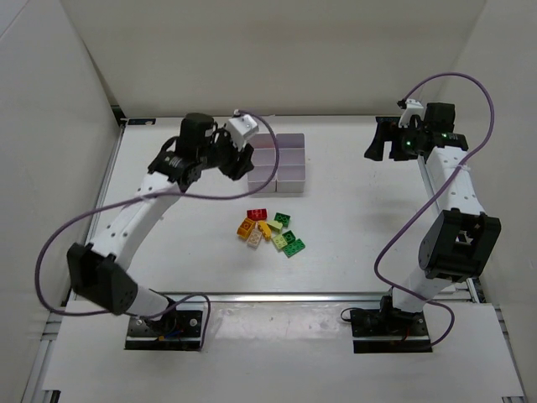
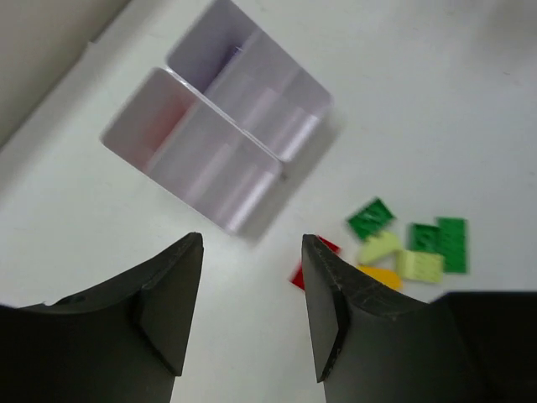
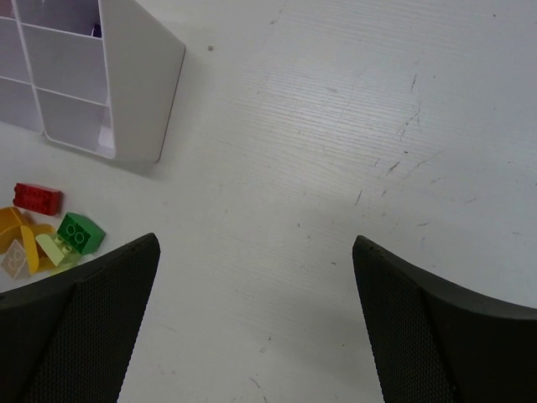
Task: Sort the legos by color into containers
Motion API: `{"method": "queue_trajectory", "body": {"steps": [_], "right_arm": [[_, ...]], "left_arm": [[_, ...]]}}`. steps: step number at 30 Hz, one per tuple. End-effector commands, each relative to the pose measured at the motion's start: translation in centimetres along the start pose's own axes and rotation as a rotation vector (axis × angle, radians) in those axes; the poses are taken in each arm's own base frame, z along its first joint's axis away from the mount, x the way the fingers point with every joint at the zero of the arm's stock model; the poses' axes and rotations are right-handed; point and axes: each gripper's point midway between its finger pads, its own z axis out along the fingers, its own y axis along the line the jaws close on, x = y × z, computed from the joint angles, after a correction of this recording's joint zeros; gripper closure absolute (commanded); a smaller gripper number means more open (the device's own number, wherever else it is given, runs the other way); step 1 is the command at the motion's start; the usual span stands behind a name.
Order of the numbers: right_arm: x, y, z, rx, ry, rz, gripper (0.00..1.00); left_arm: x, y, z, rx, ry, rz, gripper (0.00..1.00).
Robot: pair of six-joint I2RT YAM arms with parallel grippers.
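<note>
The containers (image 1: 281,164) are a white block of bins at the table's back middle. They also show in the left wrist view (image 2: 218,126) and the right wrist view (image 3: 134,84). The legos lie in a loose pile in front of them: a red brick (image 1: 257,215), green bricks (image 1: 282,220) (image 1: 294,247), an orange brick (image 1: 245,228), a yellow brick (image 1: 263,228) and a lime brick (image 1: 279,241). My left gripper (image 1: 239,166) hovers open and empty by the bins' left side (image 2: 252,243). My right gripper (image 1: 376,144) is open and empty, well off to the right (image 3: 256,243).
White walls close in the table at the back and both sides. In the left wrist view a faint reddish tint shows inside one bin (image 2: 172,126), too blurred to identify. A small dark purple bit shows in a far bin (image 3: 94,31).
</note>
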Motion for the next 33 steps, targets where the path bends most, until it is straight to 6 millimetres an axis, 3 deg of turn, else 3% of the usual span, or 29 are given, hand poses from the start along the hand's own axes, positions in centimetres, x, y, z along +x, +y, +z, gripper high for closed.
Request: {"method": "queue_trajectory", "body": {"steps": [1, 2, 5, 7, 11, 12, 18, 26, 33], "right_arm": [[-0.4, 1.1, -0.3, -0.02, -0.026, -0.014, 0.01], [-0.3, 1.1, -0.4, -0.023, -0.024, -0.011, 0.01], [-0.1, 1.7, -0.4, -0.05, -0.016, -0.022, 0.01], [0.0, 1.7, -0.5, -0.055, -0.015, -0.023, 0.01], [0.0, 2.0, -0.5, -0.069, -0.015, -0.025, 0.01], [0.0, 2.0, -0.6, -0.069, -0.016, -0.024, 0.01], [0.1, 1.8, -0.7, -0.062, -0.016, -0.035, 0.01], [0.8, 1.8, -1.2, -0.041, -0.015, -0.059, 0.01], [1.1, 1.9, -1.3, -0.04, -0.013, -0.056, 0.01]], "left_arm": [[4.6, -4.4, -2.5, 0.021, 0.14, -0.139, 0.39], [7.3, -6.0, -2.8, 0.066, 0.214, -0.158, 0.39], [10.8, -9.2, -3.5, 0.221, 0.309, -0.09, 0.31], [11.9, -10.7, -3.2, 0.335, 0.319, -0.063, 0.3], [12.7, -9.9, -1.1, 0.406, 0.324, 0.042, 0.29], [12.5, -9.1, 0.2, 0.428, 0.331, 0.037, 0.3], [13.4, -8.5, 3.0, 0.572, 0.357, 0.142, 0.33], [16.6, -9.6, 4.4, 0.629, 0.407, 0.336, 0.36], [17.4, -8.2, 6.3, 0.592, 0.375, 0.483, 0.38]]}}
